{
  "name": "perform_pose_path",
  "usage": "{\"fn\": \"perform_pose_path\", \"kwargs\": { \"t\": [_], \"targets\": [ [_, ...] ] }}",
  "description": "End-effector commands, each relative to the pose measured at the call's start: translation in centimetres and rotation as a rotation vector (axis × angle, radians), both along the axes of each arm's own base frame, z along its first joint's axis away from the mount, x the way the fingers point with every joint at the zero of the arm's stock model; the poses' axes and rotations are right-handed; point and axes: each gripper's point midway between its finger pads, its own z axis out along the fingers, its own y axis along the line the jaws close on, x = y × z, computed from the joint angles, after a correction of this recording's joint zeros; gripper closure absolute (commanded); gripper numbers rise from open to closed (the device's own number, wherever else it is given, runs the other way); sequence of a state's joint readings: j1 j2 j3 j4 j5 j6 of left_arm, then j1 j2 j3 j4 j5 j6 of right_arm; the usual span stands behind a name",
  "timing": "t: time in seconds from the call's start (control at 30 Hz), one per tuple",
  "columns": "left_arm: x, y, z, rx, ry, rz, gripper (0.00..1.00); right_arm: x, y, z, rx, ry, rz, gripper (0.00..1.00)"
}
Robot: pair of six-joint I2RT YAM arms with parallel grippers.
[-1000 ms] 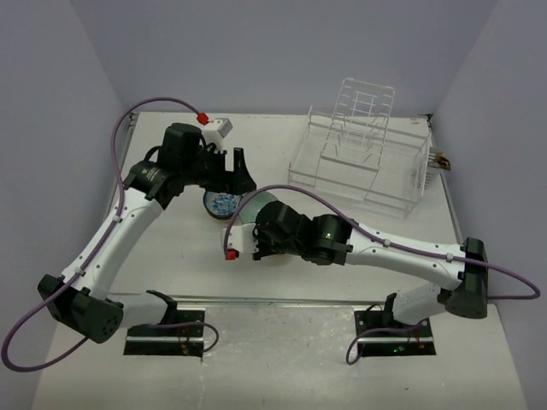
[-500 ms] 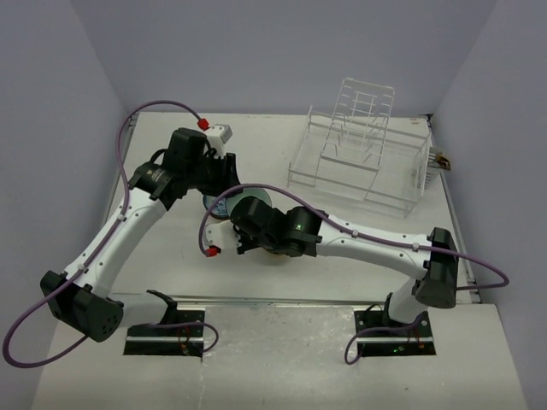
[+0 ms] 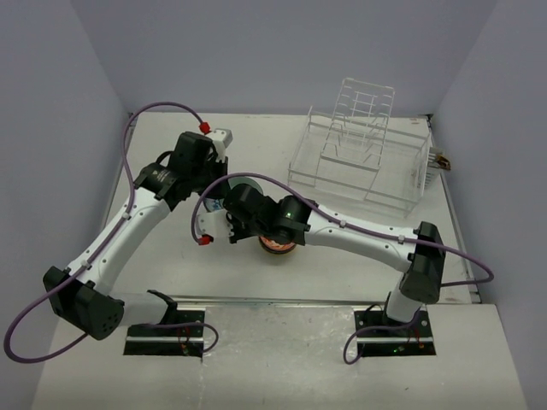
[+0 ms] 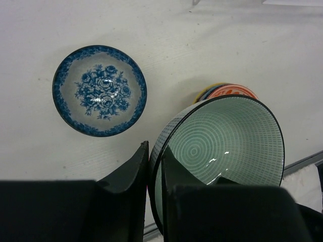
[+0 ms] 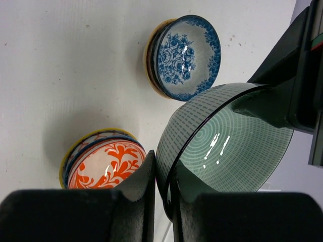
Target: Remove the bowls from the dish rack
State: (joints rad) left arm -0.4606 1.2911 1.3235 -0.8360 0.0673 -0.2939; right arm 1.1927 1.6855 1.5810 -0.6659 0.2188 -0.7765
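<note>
A tilted bowl (image 4: pixel 222 146) hangs over the table (image 4: pixel 202 40) between a left bowl (image 4: pixel 99 91) and a right bowl (image 5: pixel 108 161), dish rack (image 3: pixel 357 154) far right.

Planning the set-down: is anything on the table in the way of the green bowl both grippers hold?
Yes: the orange bowl sits close beside the green bowl, partly behind its rim; the blue bowl lies apart.

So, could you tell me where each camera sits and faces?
Top external: above and behind the bases, looking down on the table, dish rack, left arm and right arm.
Left wrist: on the left arm, looking past the left fingers at the green bowl they pinch.
Right wrist: on the right arm, facing that bowl past the right fingers.
Shared: both wrist views show the green bowl, blue floral bowl and orange bowl.
</note>
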Motion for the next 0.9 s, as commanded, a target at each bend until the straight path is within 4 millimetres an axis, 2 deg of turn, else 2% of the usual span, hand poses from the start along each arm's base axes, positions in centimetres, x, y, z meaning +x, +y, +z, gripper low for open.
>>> {"fn": "perform_pose_path", "kwargs": {
  "t": [0.0, 0.03, 0.1, 0.13, 0.17, 0.2, 0.3, 0.33, 0.37, 0.43, 0.47, 0.5, 0.53, 0.57, 0.6, 0.63, 0.67, 0.7, 0.73, 0.8, 0.83, 0.87],
  "targets": [
    [1.2, 2.8, -1.5, 0.12, -0.005, 0.099, 1.0, 2.1, 1.4, 5.8, 0.137, -0.115, -0.064, 1.0],
    [1.4, 3.0, -1.3, 0.126, -0.018, 0.119, 1.0, 2.4, 1.8, 5.4, 0.128, -0.114, -0.07, 1.0],
    [1.8, 3.4, -1.1, 0.133, -0.036, 0.156, 1.0, 3.1, 2.1, 5.6, 0.153, -0.119, -0.101, 0.98],
    [2.1, 3.8, -0.9, 0.138, -0.052, 0.181, 1.0, 3.4, 2.2, 5.4, 0.158, -0.116, -0.111, 0.9],
    [2.3, 3.9, -0.9, 0.137, -0.057, 0.193, 1.0, 4.0, 2.3, 6.1, 0.196, -0.143, -0.145, 0.78],
    [2.5, 3.8, -0.8, 0.123, -0.062, 0.212, 1.0, 4.3, 2.1, 5.6, 0.197, -0.151, -0.164, 0.58],
    [3.5, 3.5, -1.0, 0.059, -0.064, 0.249, 1.0, 4.6, 1.4, 5.9, 0.234, -0.137, -0.203, 0.51],
    [4.0, 3.1, -1.0, 0.019, -0.062, 0.248, 1.0, 4.5, 1.1, 6.1, 0.253, -0.126, -0.216, 0.36],
    [4.4, 3.8, -1.5, -0.004, -0.051, 0.276, 1.0, 4.2, 0.6, 7.1, 0.3, -0.113, -0.234, 0.01],
    [5.5, 3.6, -1.2, -0.098, -0.058, 0.302, 1.0, 3.6, -0.2, 8.4, 0.38, -0.093, -0.268, 0.01],
    [6.1, 4.6, -1.2, -0.118, -0.06, 0.343, 1.0, 3.4, -0.7, 9.5, 0.434, -0.087, -0.284, 0.01],
    [6.6, 4.5, -1.2, -0.165, -0.068, 0.359, 1.0, 2.4, -1.9, 11.1, 0.496, -0.069, -0.283, 0.01],
    [6.9, 4.6, -1.3, -0.19, -0.067, 0.368, 1.0, 1.9, -2.4, 11.1, 0.553, -0.033, -0.305, 0.01],
    [7.1, 4.6, -1.2, -0.204, -0.076, 0.376, 1.0, 1.4, -3.2, 12.0, 0.609, -0.025, -0.315, 0.01],
    [7.3, 4.7, -1.6, -0.218, -0.069, 0.404, 1.0, 0.4, -5.2, 15.0, 0.712, -0.028, -0.317, 0.01],
    [7.9, 4.8, -1.4, -0.228, -0.091, 0.427, 1.0, -0.2, -6.1, 15.7, 0.778, 0.008, -0.336, 0.01],
    [8.2, 5.0, -1.6, -0.236, -0.092, 0.446, 1.0, -0.8, -7.0, 15.4, 0.803, 0.029, -0.347, 0.01],
    [8.5, 5.0, -1.9, -0.252, -0.086, 0.47, 1.0, -1.2, -8.0, 15.9, 0.838, 0.042, -0.362, 0.01],
    [8.8, 4.9, -2.4, -0.258, -0.086, 0.478, 1.0, -2.1, -9.7, 17.5, 0.919, 0.072, -0.38, 0.01],
    [9.4, 4.7, -3.1, -0.279, -0.089, 0.493, 1.0, -3.0, -11.1, 17.1, 0.944, 0.109, -0.396, 0.01],
    [9.5, 5.3, -3.9, -0.259, -0.089, 0.52, 1.0, -3.8, -12.4, 18.0, 0.995, 0.131, -0.401, 0.01],
    [9.6, 5.3, -4.5, -0.258, -0.082, 0.533, 1.0, -4.2, -12.8, 17.2, 0.985, 0.147, -0.401, 0.01]
  ]
}}
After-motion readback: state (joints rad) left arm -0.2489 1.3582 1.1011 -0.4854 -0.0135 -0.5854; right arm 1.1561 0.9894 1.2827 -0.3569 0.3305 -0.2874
